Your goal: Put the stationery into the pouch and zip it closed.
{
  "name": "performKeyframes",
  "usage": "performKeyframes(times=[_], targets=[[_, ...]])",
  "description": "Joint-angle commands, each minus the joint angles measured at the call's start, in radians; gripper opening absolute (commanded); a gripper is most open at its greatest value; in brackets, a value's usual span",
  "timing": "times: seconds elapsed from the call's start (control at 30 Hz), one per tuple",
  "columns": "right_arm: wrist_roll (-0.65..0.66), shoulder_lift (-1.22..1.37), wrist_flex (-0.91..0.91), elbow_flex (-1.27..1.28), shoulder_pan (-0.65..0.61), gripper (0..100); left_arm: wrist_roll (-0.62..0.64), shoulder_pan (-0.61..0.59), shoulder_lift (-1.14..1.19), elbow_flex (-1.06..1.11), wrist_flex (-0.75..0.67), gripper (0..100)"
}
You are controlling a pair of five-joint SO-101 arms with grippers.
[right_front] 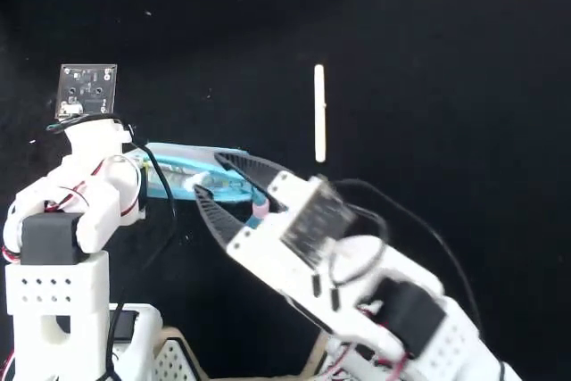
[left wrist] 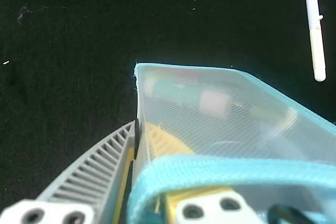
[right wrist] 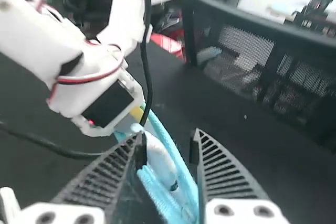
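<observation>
The pouch (right_front: pixel 183 165), light blue with a see-through mesh side, is held up above the black table (right_front: pixel 446 86), in its left part and toward the near side, with its long side running from left to right. Through the mesh I can see some stationery (left wrist: pixel 210 100) already inside: one teal piece, one white piece and something yellowish, but I cannot say exactly what they are. The left gripper (left wrist: pixel 140 129) is clamped on the left end of the pouch; one grey ribbed finger (left wrist: pixel 100 163) presses on the outside and the mesh is pinched between it and the other one. At the right end of the pouch is the right gripper (right_front: pixel 205 174), which comes in from the near right. Its two black ribbed fingers (right wrist: pixel 220 171) are partly open, one on each side of the blue edge, and they do not squeeze it. This arm covers the right end of the pouch from above, so I cannot tell how the zip stands. A white pen (right_front: pixel 319 113) lies alone on the table, farther away and to the right of the pouch, pointing from near to far and touching nothing. The white body of the left arm (right_front: pixel 80 194) stands at the near left.
</observation>
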Motion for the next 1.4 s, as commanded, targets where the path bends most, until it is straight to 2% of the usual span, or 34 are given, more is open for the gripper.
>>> performKeyframes(times=[0.0, 0.17, 0.37, 0.47, 0.83, 1.0, 1.13, 1.37], targets=[[-0.011, 0.085, -0.112, -0.022, 0.011, 13.4, 0.008, -0.01, 0.0, -0.001, -0.011, 3], [-0.011, 0.139, -0.167, -0.022, 0.009, 13.4, 0.008, -0.01, 0.0, -0.001, -0.011, 3], [-0.006, 0.047, -0.044, -0.019, 0.014, 13.4, 0.008, -0.01, 0.0, -0.001, -0.011, 3], [-0.006, -0.007, -0.038, 0.007, 0.014, 13.4, 0.008, -0.01, 0.0, -0.001, -0.011, 3], [-0.005, 0.027, -0.437, 0.329, -0.009, 13.4, 0.008, -0.007, 0.0, -0.012, -0.017, 3], [-0.005, 0.127, -0.532, 0.357, 0.021, 13.4, 0.008, -0.008, -0.002, -0.051, -0.009, 3], [-0.005, 0.142, -0.485, 0.282, 0.029, 13.4, 0.002, -0.007, -0.038, -0.05, -0.015, 3], [-0.005, 0.077, -0.308, 0.177, -0.041, 13.4, 0.0, -0.004, -0.199, -0.07, -0.02, 3]])
